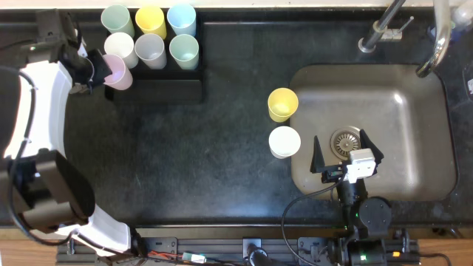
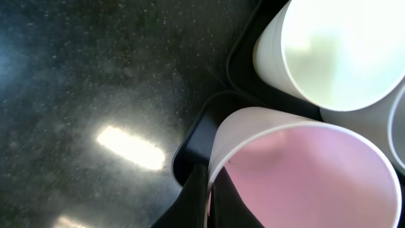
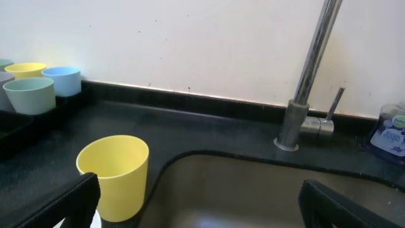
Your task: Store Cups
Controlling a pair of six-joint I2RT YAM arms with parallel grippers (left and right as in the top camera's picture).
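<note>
The L jaws are clamped on the rim of a pink plastic cup (image 1: 118, 72) at the left end of the black plastic cup tray (image 1: 166, 90). That tray sits at the far left of the dark speckled surface (image 1: 185, 170). The pink cup leans a bit & is just beside a white tray cup (image 1: 120, 48). In the L wrist view two dark fingers pinch the pink rim, w/ the tray's edge right under it. I can't tell if the cup's bottom touches the tray. The tray also holds a pale green cup (image 1: 117, 18), a yellow tray cup (image 1: 150, 20) & a light blue cup (image 1: 181, 18) in the back row. Next to the white one stand a grey-white cup (image 1: 150, 49) & a mint green cup (image 1: 184, 50). Two more cups stand open side up on the surface, by the left rim of the shiny metal sink (image 1: 414, 96). They are a loose yellow cup (image 1: 282, 104) & a loose white cup (image 1: 284, 142), just beside each other. The R jaws are wide apart w/ nothing in them, over the sink near the round drain (image 1: 345, 140). In the R wrist view the loose yellow cup is close to one finger. A metal tap (image 1: 380, 29) stands at the back of the sink.
</note>
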